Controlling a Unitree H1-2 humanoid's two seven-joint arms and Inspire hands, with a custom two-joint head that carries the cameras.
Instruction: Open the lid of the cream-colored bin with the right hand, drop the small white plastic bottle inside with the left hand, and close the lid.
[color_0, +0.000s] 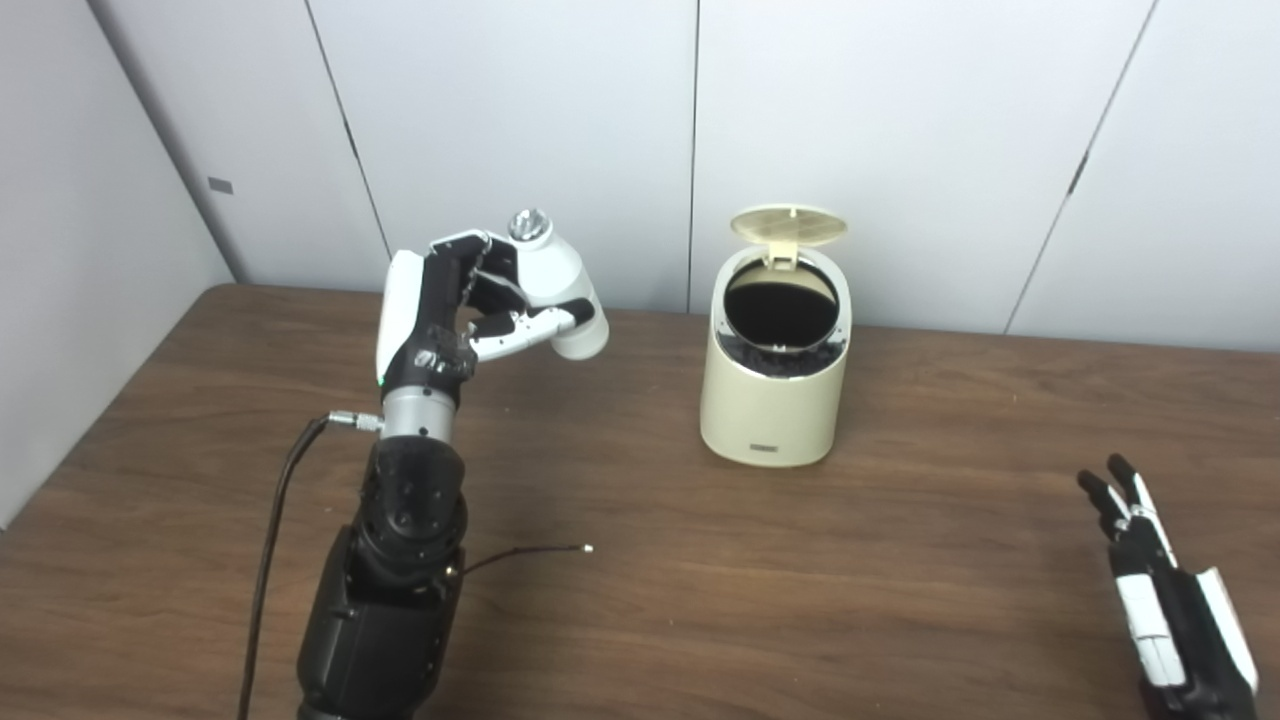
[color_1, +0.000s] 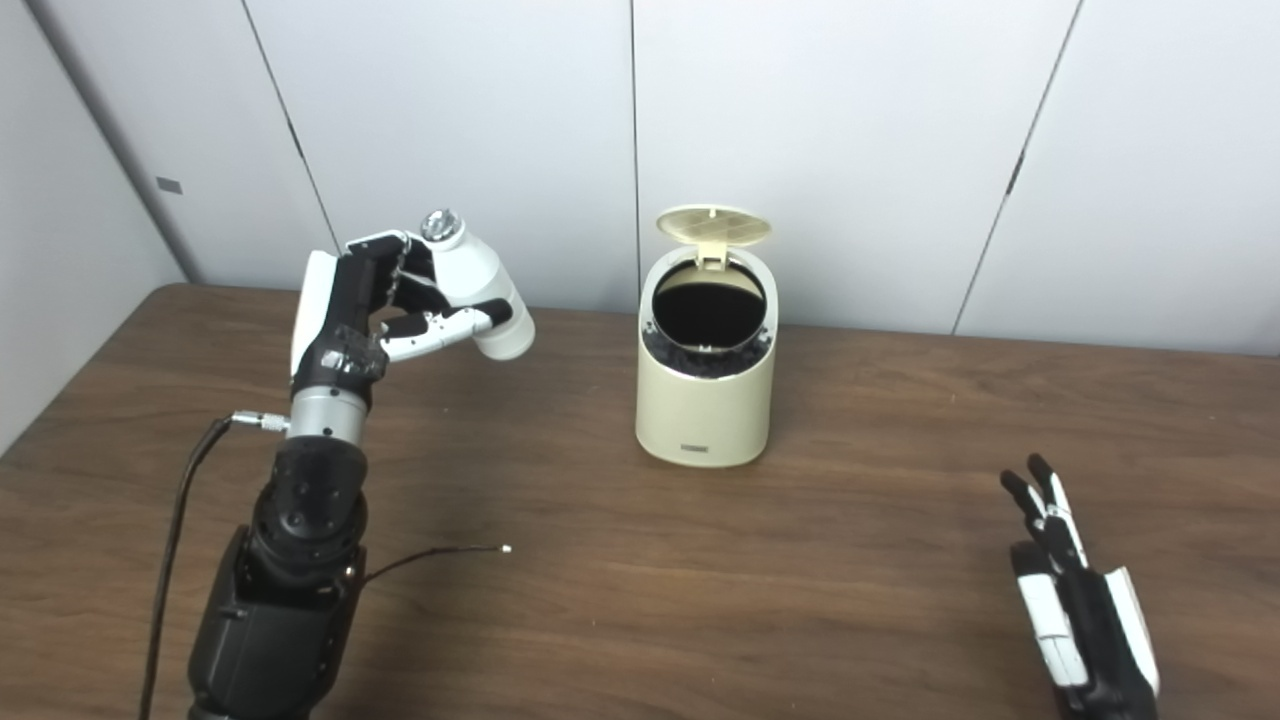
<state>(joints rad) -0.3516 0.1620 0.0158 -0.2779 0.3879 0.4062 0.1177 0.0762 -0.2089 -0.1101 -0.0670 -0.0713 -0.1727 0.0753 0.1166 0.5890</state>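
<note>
The cream-colored bin (color_0: 772, 400) stands on the table at the middle back. Its round lid (color_0: 789, 226) is flipped up and back, and the dark opening shows. My left hand (color_0: 455, 315) is raised above the table to the left of the bin and is shut on the small white plastic bottle (color_0: 562, 285), which tilts with its silver cap up. My right hand (color_0: 1160, 590) is held low above the table at the front right, open and empty, fingers straight, well away from the bin.
The brown wooden table (color_0: 850, 600) spans the view, with white wall panels behind and on the left. A thin dark cable (color_0: 525, 553) sticks out from my left forearm above the table. A thicker cable (color_0: 275, 520) hangs from the left wrist.
</note>
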